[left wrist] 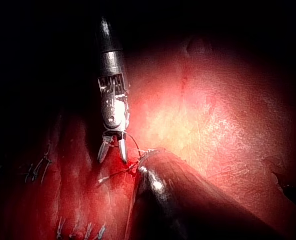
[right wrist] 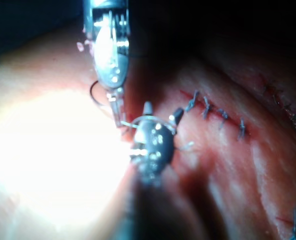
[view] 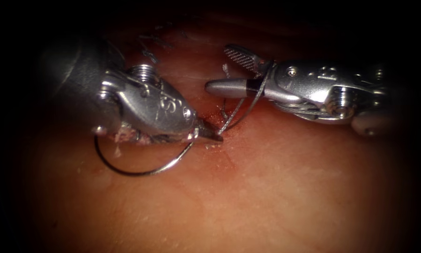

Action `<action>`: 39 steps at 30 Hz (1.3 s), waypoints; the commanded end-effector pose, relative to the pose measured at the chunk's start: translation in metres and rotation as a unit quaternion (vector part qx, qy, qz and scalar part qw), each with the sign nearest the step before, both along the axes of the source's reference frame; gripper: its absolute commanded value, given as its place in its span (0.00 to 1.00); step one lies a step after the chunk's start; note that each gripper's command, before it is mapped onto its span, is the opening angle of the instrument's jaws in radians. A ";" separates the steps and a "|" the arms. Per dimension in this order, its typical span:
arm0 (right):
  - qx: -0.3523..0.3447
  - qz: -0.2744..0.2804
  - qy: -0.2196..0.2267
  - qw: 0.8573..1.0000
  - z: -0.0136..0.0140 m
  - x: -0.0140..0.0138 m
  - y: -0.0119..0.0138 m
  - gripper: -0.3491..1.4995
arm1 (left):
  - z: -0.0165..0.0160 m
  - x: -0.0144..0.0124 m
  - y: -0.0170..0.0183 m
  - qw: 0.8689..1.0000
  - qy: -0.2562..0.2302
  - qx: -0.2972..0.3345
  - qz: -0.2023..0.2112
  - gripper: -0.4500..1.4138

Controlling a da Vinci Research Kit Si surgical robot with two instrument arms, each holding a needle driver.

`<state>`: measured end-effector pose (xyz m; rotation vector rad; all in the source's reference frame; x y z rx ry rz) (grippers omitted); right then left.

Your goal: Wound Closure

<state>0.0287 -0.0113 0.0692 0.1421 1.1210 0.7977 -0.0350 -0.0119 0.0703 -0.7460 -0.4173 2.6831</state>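
Needle point(view: 140, 171) curves free above the tissue point(view: 276, 187), left of the cut point(view: 222, 115), gripped near one end by my left tool point(view: 209, 133). My right tool point(view: 229, 70) gapes wide with thread point(view: 252, 100) looped around the base of both its jaws. I judge that steady, gentle tension will protect the loop.

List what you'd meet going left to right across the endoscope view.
Needle, curving free below the left tool → left tool, shut on the needle near one end → thread, looped around the right tool → right tool, jaws open, holding nothing.
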 end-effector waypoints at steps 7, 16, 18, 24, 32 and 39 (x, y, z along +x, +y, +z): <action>0.070 0.022 -0.014 0.997 0.0036 0.0001 -0.0014 0.69 | 0.0003 -0.0007 -0.0002 1.000 -0.001 0.001 0.000 0.00; 0.142 0.043 -0.016 0.989 0.0075 0.0013 -0.0009 0.81 | -0.0003 -0.0009 -0.0006 1.000 -0.002 -0.002 0.005 0.00; 0.146 0.042 -0.020 0.988 0.0078 0.0012 -0.0007 0.81 | -0.0004 -0.0010 -0.0006 1.000 -0.002 -0.001 0.005 0.00; 0.164 0.046 -0.031 0.985 0.0090 0.0012 -0.0011 0.81 | -0.0009 -0.0010 -0.0007 1.000 -0.004 -0.002 0.008 0.00; 0.216 0.005 -0.002 0.976 0.0104 0.0024 -0.0022 0.75 | -0.0011 -0.0009 -0.0007 1.000 -0.004 -0.001 0.009 0.00; 0.232 -0.004 0.018 0.973 0.0088 0.0026 -0.0022 0.00 | -0.0011 -0.0003 -0.0008 1.000 -0.006 -0.001 0.011 0.00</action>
